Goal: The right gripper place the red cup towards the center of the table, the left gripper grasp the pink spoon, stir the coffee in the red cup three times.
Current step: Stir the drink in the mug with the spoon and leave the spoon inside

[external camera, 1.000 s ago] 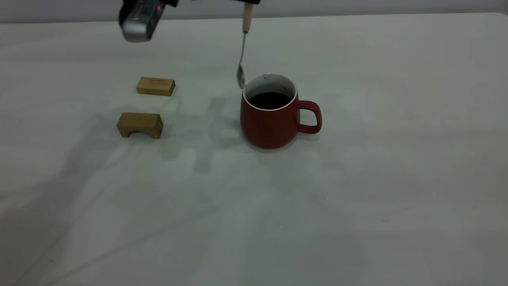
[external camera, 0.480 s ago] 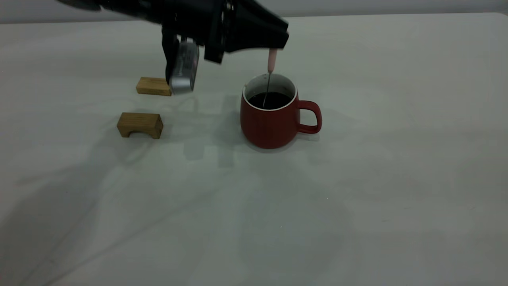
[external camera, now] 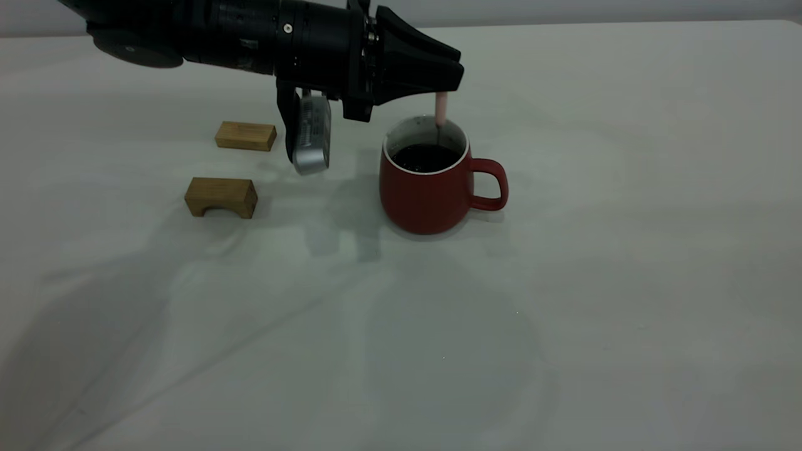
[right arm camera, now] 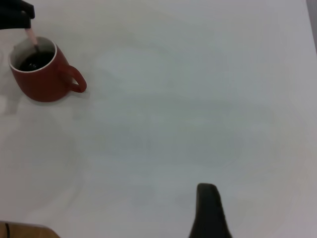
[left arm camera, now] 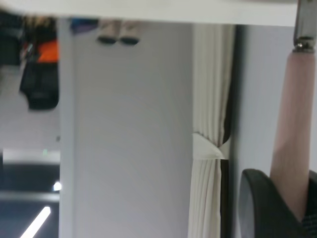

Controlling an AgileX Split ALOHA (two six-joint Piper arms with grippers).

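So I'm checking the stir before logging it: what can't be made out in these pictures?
- Bowl of the pink spoon: exterior view, sunk in the coffee inside the red cup.
- Left gripper: its grip point on the spoon, exterior view, covered by the black fingers.
- Right gripper: right wrist view, cut off by the edge, only one dark finger shows.
- Cup: left wrist view, out of frame.

Room, as recorded: pale grey wall [left arm camera: 124, 124], plain. White pleated curtain [left arm camera: 208, 99], gathered midway, hung beside a dark vertical strip [left arm camera: 238, 84]. Dark and orange items [left arm camera: 39, 64] hung at one side. Bright light streak [left arm camera: 34, 223] low in the left wrist view.
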